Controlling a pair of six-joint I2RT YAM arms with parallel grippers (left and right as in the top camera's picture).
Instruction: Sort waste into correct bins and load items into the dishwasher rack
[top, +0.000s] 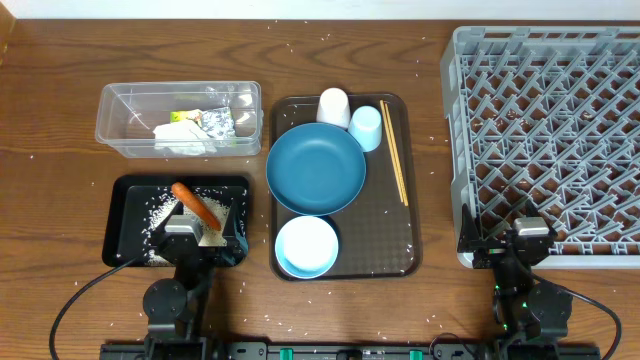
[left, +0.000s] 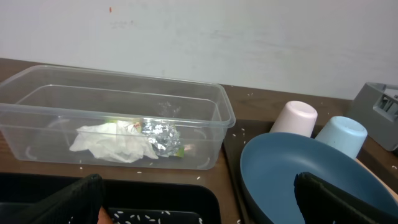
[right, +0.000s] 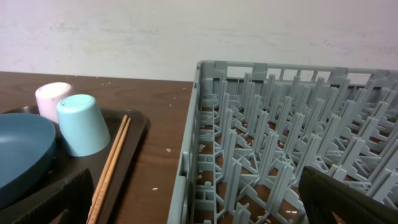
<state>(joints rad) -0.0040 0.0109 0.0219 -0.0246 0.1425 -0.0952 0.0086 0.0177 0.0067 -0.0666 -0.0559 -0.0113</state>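
The left gripper (left: 198, 190) is held over the near end of the black tray (top: 118, 235). Its fingers (left: 74, 200) are spread wide and nothing is gripped between them. Rice (left: 146, 216) is scattered on the tray floor in the gap. The carrot (top: 195, 205) lies slanted on the tray just beyond the fingers, and its tip shows as an orange sliver beside the left finger in the wrist view.

Past the tray stands the clear tub (left: 124, 118). In it the tissue (left: 109, 143), foil (left: 158, 134) and wrapper (left: 178, 150) are bunched together. To the right of the fingers, on the brown tray (top: 405, 250), the bowl (top: 306, 245) sits nearest. The plate (top: 315, 168) lies behind it, and the white cup (top: 334, 105) and blue cup (top: 366, 127) stand upturned at the far end, just beside each other. The chopsticks (top: 395, 165) lie side by side along the tray's right edge, well apart from both grippers.

The right gripper (right: 198, 186) is placed at the near left corner of the rack (right: 280, 143). Its fingers are also set wide apart and are empty. The rack's corner wall and pegs are seen between them, with no dish in the rack. The chopsticks are seen just right of the left finger, and the cups beyond its tip.
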